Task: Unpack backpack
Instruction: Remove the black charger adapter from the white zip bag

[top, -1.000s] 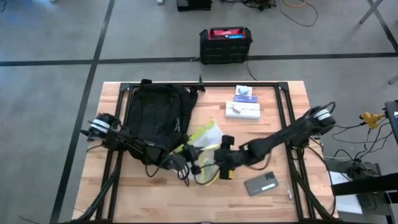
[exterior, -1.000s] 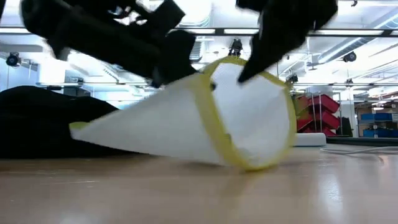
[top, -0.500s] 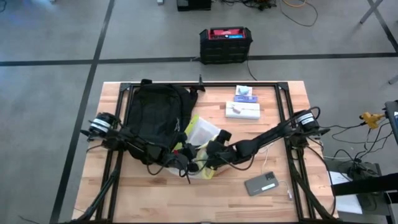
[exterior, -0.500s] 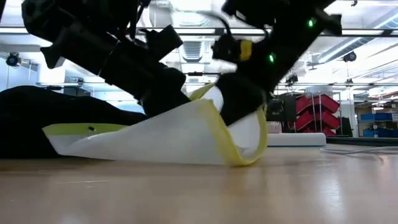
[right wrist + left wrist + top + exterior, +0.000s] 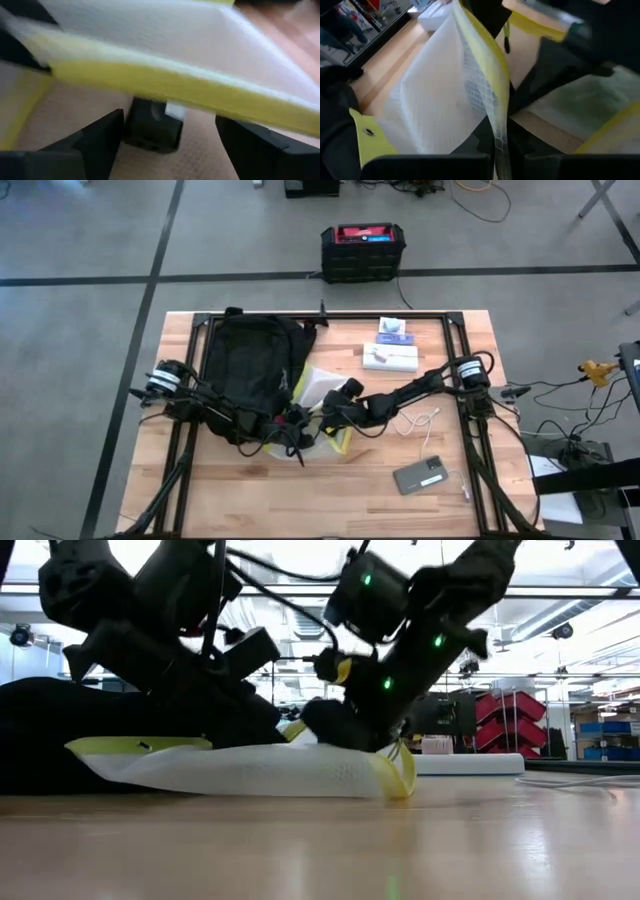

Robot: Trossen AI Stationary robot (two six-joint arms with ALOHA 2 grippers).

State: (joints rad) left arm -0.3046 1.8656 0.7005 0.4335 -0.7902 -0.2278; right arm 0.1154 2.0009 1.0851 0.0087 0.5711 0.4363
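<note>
- High view: the white mesh pouch with yellow trim [image 5: 322,395] is seen lying flatter and closer to the backpack [image 5: 250,370] than a second ago, when it stood raised as a cone. The right arm has been drawn in toward the worktop's [image 5: 440,500] middle, its elbow now near the white box [image 5: 390,358]. The backpack lies on the worktop's left half, far side. The left tool [image 5: 296,428] and the right tool [image 5: 330,415] are crowded together at the pouch; their fingertips are masked by cables and dark links. A grey phone-like device [image 5: 420,476] with a white cable lies near the front right. A black box with a red top [image 5: 363,250] stands on the floor beyond.
- Low view: the pouch [image 5: 250,765] is pressed nearly flat on the worktop, where before it bulged upward. Both arms descend from above and overlap; which tool is which cannot be told here. The backpack [image 5: 50,730] is cut off at the left edge.
- Left wrist view: the pouch's yellow edge strip [image 5: 498,135] is seen pinched between the left tool's [image 5: 496,150] dark fingers [image 5: 482,145]. The mesh [image 5: 440,95] rises away from them.
- Right wrist view: the right tool's [image 5: 167,137] fingers [image 5: 102,132] are spread wide apart, with the yellow-edged pouch [image 5: 175,85] lying across just beyond them, blurred. A small dark block [image 5: 152,125] sits between them on the pouch's mesh.
</note>
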